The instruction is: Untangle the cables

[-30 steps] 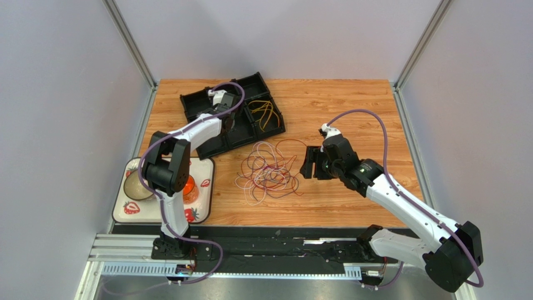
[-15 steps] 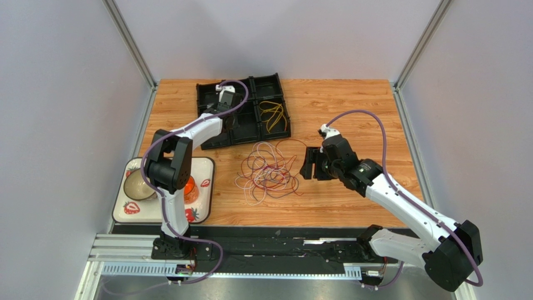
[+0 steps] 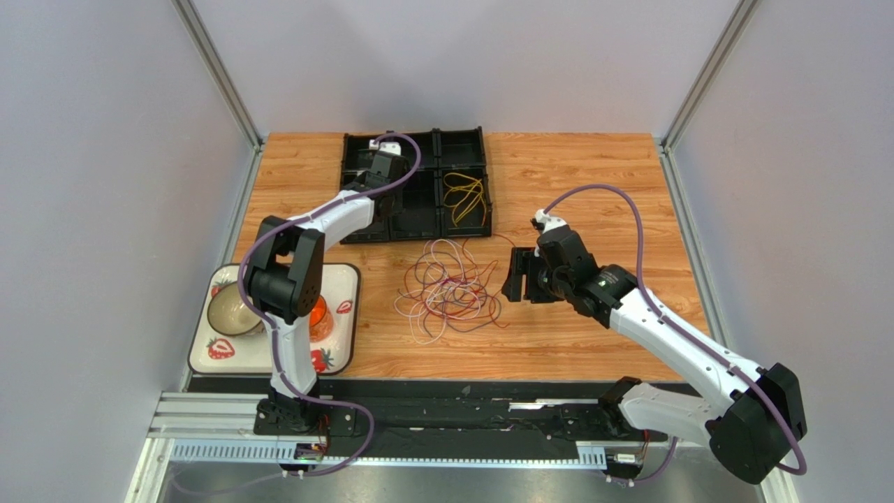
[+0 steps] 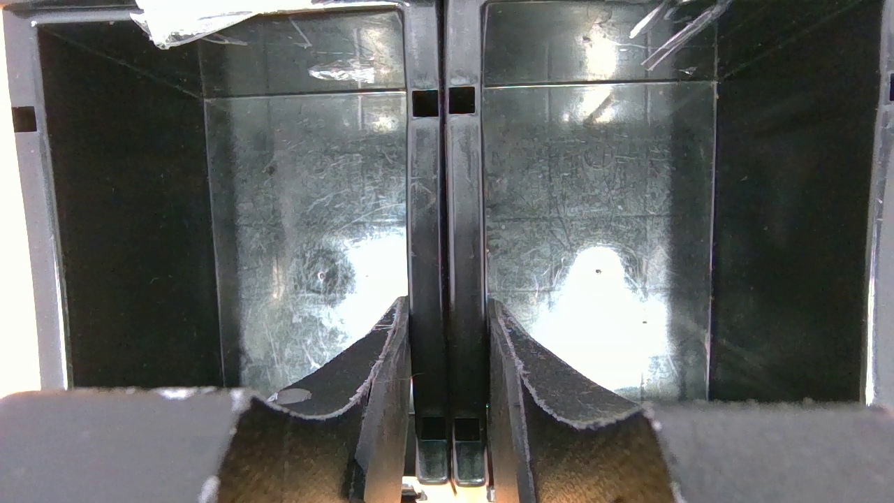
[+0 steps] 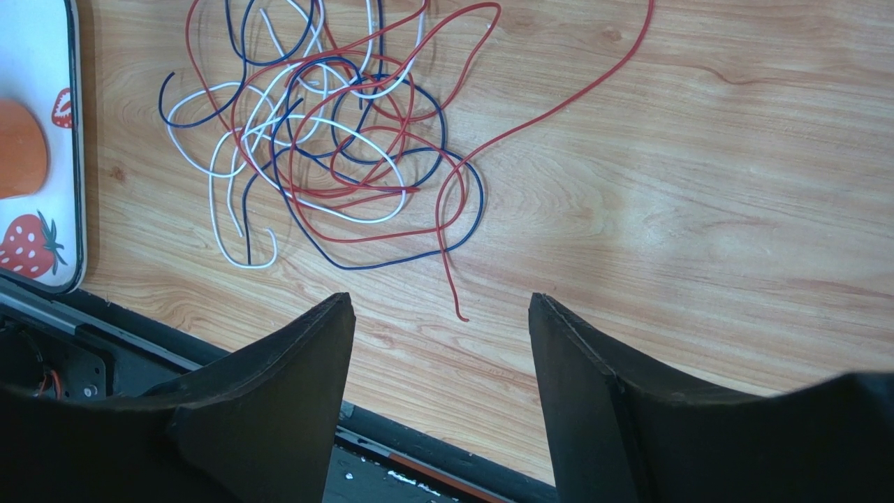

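Observation:
A tangle of red, white and blue cables lies on the wooden table; in the right wrist view the cables spread ahead of the fingers. One yellow cable is coiled in the right compartment of a black divided tray. My left gripper reaches into that tray. Its jaws are shut on the double divider wall between two bare compartments. My right gripper hovers just right of the tangle, open, with only a red cable end and bare wood between its fingers.
A white strawberry-print tray at the near left carries a bowl and an orange cup; its corner shows in the right wrist view. A black rail runs along the table's near edge.
The black tray has swung round and shifted right with my left gripper on its divider, and now sits square to the table's back edge. The right arm has barely moved.

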Action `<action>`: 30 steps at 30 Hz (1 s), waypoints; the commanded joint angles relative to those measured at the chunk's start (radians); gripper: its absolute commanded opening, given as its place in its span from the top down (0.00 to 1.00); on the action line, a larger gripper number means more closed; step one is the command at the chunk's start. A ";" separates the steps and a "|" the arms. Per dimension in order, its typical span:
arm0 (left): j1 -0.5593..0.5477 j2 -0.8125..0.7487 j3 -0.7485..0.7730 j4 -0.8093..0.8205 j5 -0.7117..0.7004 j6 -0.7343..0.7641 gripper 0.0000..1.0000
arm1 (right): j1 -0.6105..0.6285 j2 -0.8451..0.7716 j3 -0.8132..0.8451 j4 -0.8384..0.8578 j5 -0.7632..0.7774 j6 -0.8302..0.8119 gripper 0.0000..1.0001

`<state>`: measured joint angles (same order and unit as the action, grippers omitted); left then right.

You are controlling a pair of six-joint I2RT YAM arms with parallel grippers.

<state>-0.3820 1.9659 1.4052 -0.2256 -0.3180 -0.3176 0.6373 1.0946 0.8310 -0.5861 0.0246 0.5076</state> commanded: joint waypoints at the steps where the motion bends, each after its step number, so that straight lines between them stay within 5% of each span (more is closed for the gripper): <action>1: -0.009 0.005 0.031 0.049 0.028 0.052 0.74 | 0.001 -0.001 0.006 0.023 -0.008 0.003 0.34; 12: -0.006 -0.079 0.077 0.008 0.023 0.095 0.34 | -0.001 -0.016 0.020 -0.009 -0.009 0.017 0.34; 22: -0.041 -0.340 -0.139 -0.054 0.126 -0.005 0.28 | 0.001 0.008 0.048 -0.043 0.090 0.020 0.33; 30: -0.268 -0.463 -0.265 -0.061 0.117 0.022 0.29 | 0.001 0.054 0.017 0.000 0.100 0.049 0.34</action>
<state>-0.5663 1.5372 1.1740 -0.2726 -0.2138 -0.2867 0.6373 1.1389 0.8406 -0.6312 0.1009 0.5343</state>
